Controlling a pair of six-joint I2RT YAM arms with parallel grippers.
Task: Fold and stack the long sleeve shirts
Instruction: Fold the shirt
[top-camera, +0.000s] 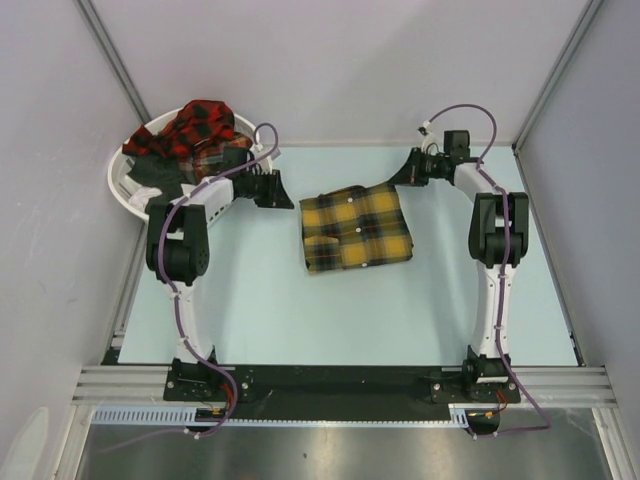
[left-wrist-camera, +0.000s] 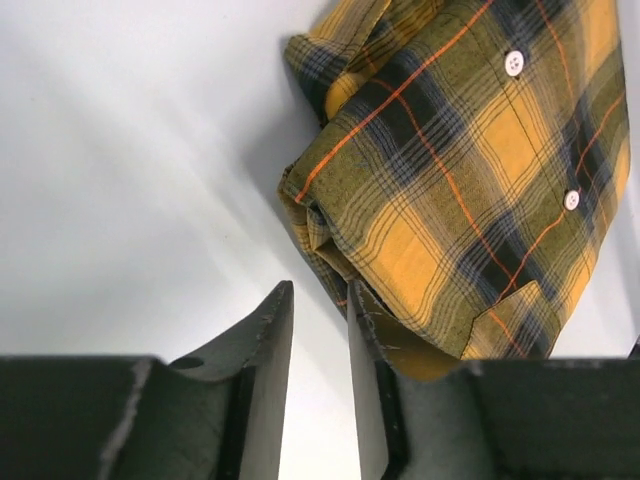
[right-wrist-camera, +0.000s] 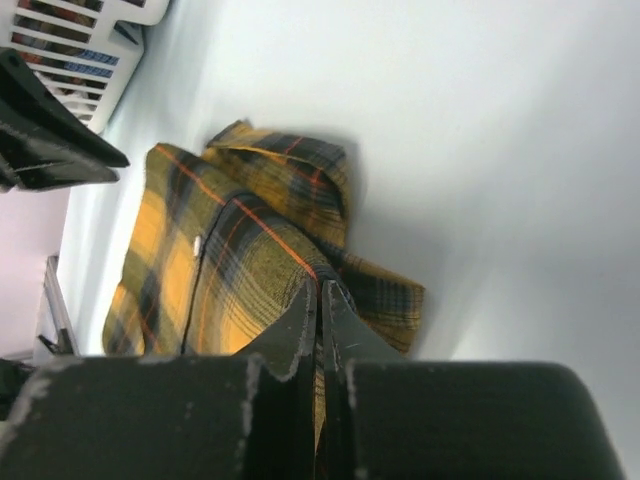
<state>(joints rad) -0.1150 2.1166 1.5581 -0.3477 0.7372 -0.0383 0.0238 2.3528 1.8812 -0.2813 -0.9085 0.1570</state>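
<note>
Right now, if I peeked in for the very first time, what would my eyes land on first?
Probably the mustard-yellow plaid shirt, folded up in the middle of the pale table. Next comes the red-and-black plaid shirt, heaped in the white basket at the far left corner. The left arm and the right arm reach toward the yellow shirt from either side.

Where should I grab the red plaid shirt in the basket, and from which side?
Probably pinch the bunched crest of the red plaid shirt, coming down from above: it heaps over the white laundry basket's rim, whose walls block a sideways approach.
</note>
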